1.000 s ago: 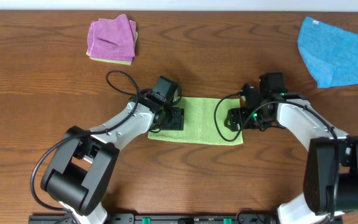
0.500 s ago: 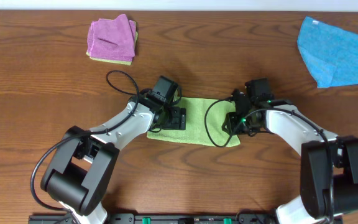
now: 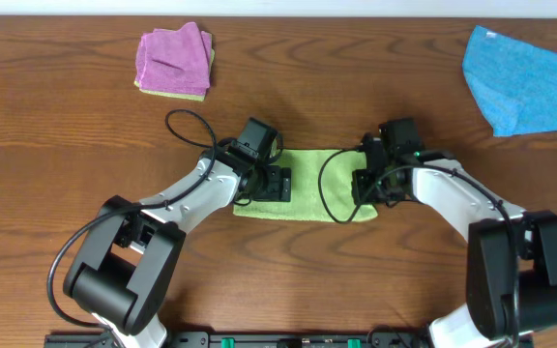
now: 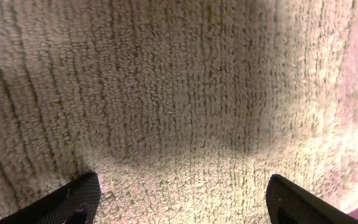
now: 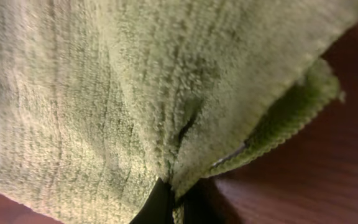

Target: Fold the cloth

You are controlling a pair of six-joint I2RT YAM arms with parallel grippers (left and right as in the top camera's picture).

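Note:
The green cloth [image 3: 309, 186] lies as a folded strip on the wooden table between my two arms. My left gripper [image 3: 277, 184] hovers over its left end, open; in the left wrist view the cloth [image 4: 179, 93] fills the frame and both fingertips [image 4: 73, 198] stand wide apart with only pile between them. My right gripper [image 3: 365, 184] is at the cloth's right end. In the right wrist view the jaws are shut on a pinched fold of the cloth [image 5: 104, 93] at my right gripper [image 5: 176, 200], with the hemmed edge bunched beside it.
A folded pink cloth [image 3: 173, 60] on a yellow one sits at the back left. A blue cloth [image 3: 525, 77] lies spread at the back right corner. Black cables loop from both wrists [image 3: 187, 121] over the table and the green cloth.
My right gripper has shut on the cloth's right edge and shifted slightly left. The left jaws have opened wider while the left arm stayed in place.

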